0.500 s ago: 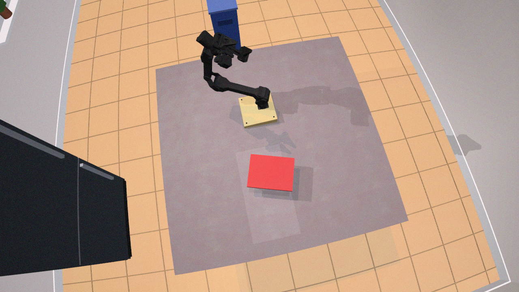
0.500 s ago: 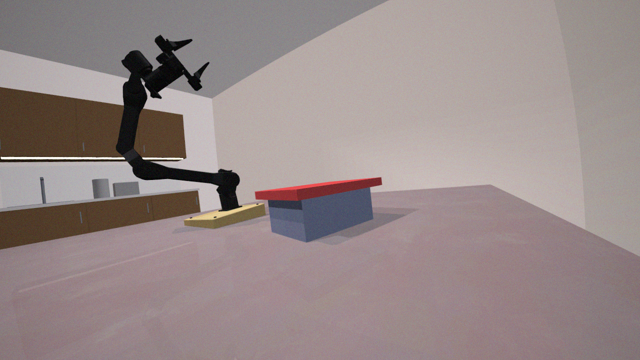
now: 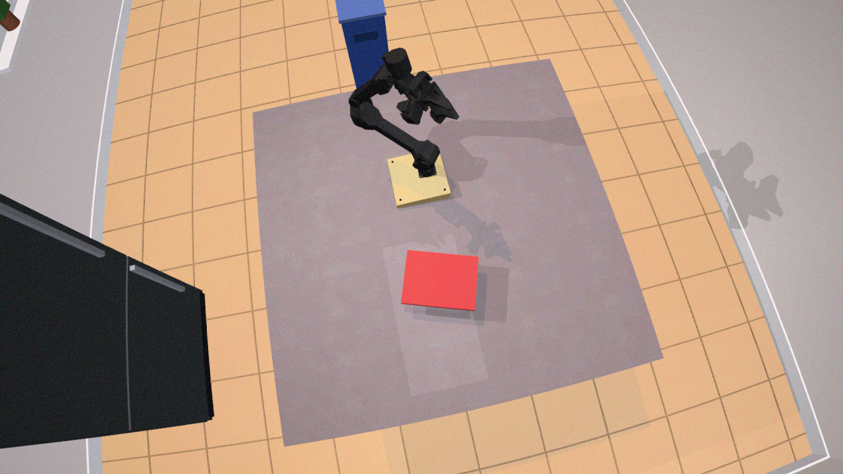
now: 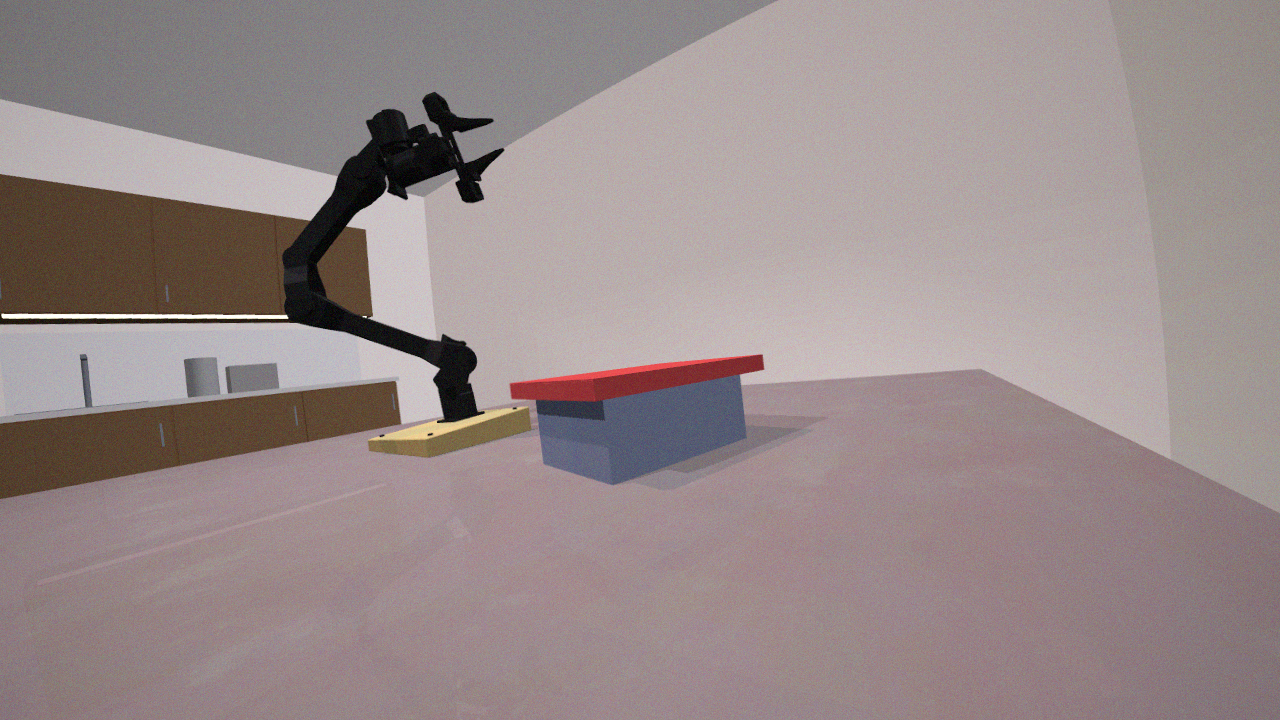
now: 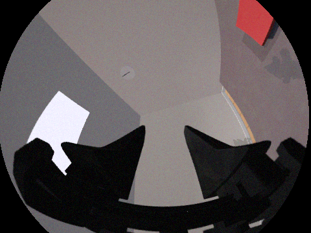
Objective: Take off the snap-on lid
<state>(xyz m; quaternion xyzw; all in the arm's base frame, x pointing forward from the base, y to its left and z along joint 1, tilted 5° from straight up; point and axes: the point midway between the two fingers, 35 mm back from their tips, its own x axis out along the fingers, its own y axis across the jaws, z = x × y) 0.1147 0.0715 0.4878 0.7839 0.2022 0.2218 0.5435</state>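
Note:
The red lid (image 3: 440, 280) (image 4: 644, 376) (image 5: 255, 21) lies flat on top of the blue storage box (image 4: 675, 425), its edges overhanging the box walls. From above, the lid hides most of the box. Both stand on the mauve-grey table (image 3: 560, 236) (image 4: 805, 582) (image 5: 278, 110). My black gripper (image 4: 497, 135) (image 5: 165, 127) is open, with its fingers partly apart and nothing between them. It is high above the table, back toward the arm's base, well away from the lid and pointing roughly sideways. In the wrist view the lid shows only at the top right edge.
My arm's yellow base plate (image 3: 412, 191) (image 4: 420, 440) is on the table behind the box. A tall blue bin (image 3: 365, 56) stands beyond the table's back edge. A large dark cabinet (image 3: 64, 330) stands off to the left in the top view.

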